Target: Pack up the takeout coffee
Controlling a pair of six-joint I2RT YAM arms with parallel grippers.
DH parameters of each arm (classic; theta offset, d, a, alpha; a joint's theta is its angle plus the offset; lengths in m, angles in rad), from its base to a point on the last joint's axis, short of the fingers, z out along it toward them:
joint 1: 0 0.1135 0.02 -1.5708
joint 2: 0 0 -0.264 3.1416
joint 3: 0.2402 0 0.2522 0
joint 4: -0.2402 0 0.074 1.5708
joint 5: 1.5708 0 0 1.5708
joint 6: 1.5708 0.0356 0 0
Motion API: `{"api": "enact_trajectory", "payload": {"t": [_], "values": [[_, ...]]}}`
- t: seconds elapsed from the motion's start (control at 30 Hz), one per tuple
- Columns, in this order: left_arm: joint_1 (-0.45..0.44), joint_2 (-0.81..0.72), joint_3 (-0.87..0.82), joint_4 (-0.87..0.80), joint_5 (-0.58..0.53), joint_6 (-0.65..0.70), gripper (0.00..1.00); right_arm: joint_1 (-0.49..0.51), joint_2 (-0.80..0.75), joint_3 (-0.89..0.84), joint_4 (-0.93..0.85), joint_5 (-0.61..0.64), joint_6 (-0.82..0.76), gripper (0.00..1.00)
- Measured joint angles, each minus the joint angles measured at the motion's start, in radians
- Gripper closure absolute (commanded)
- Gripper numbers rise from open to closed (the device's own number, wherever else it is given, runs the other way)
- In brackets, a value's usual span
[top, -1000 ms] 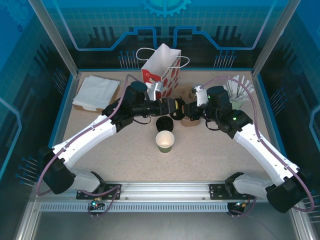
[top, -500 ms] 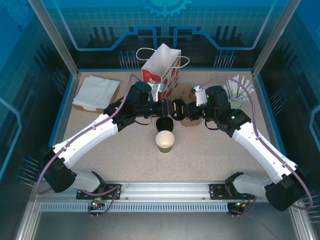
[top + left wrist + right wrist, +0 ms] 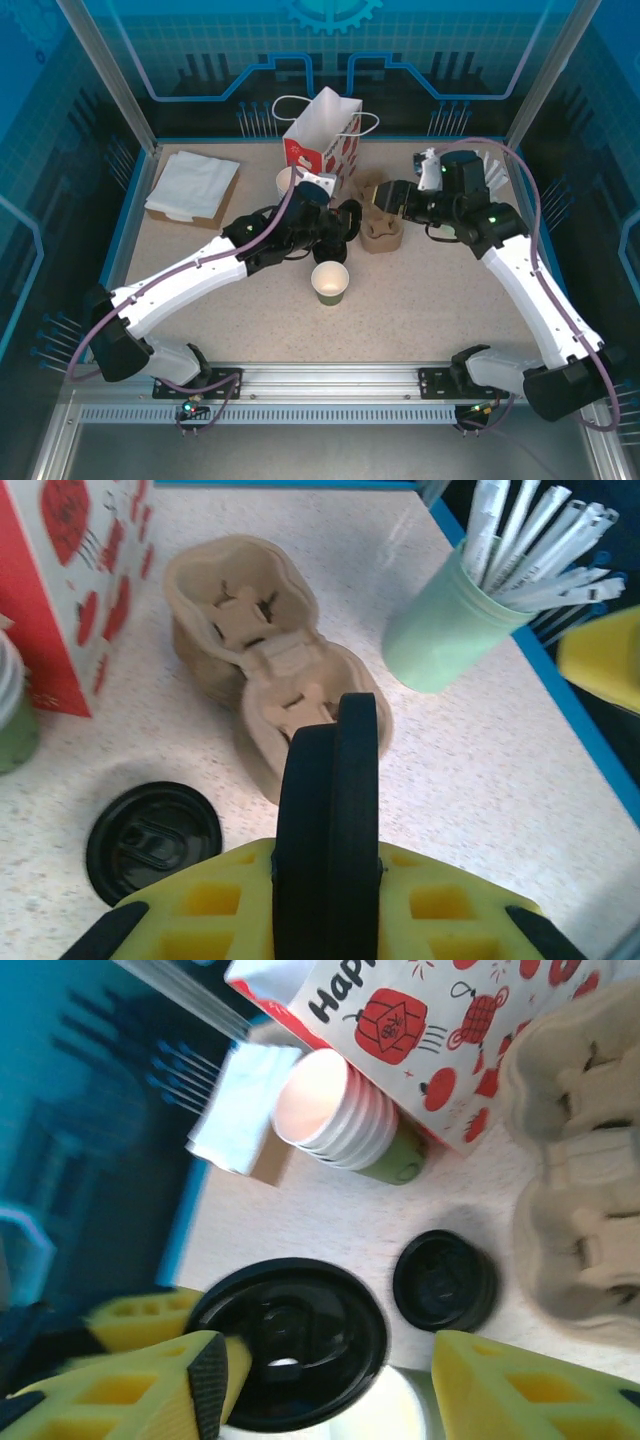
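The left gripper (image 3: 343, 220) is clamped on a black lid (image 3: 330, 780), held on edge between its yellow pads above mid-table. The right gripper (image 3: 388, 196) hangs over the brown pulp carrier (image 3: 270, 650) with its fingers spread wide. The takeout coffee cup (image 3: 330, 282) stands upright and uncovered on the table (image 3: 430, 300), just nearer the bases than the left gripper. A second lid (image 3: 153, 840) lies flat beside the carrier. Behind stand a red-printed gift bag (image 3: 322, 140) and a stack of cups (image 3: 335, 1110). A pale green tumbler (image 3: 440, 630) of sticks sits to the right, and napkins (image 3: 192, 185) lie far left. From above, the left arm covers most of the second lid, and the left fingers blur into the held lid's black.
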Motion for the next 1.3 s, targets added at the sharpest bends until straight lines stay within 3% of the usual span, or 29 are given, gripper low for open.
{"api": "enact_trajectory", "payload": {"t": [0.2,0.47,0.7,1.17,1.3], "values": [[-0.018,0.000,-0.020,0.033,-0.080,0.051,0.94,-0.002,-0.060,-0.190,0.232,-0.099,0.555,0.44],[-0.029,0.000,-0.029,0.075,-0.104,0.083,0.93,0.018,-0.040,-0.222,0.359,-0.114,0.952,0.45],[-0.039,0.000,-0.036,0.091,-0.107,0.090,0.93,0.062,0.024,-0.213,0.397,-0.110,1.093,0.46],[-0.050,0.000,-0.056,0.121,-0.110,0.099,0.93,0.067,0.089,-0.158,0.399,-0.093,1.148,0.69],[-0.050,-0.003,-0.064,0.130,-0.116,0.111,0.93,0.069,0.104,-0.149,0.396,-0.095,1.147,0.69]]}}
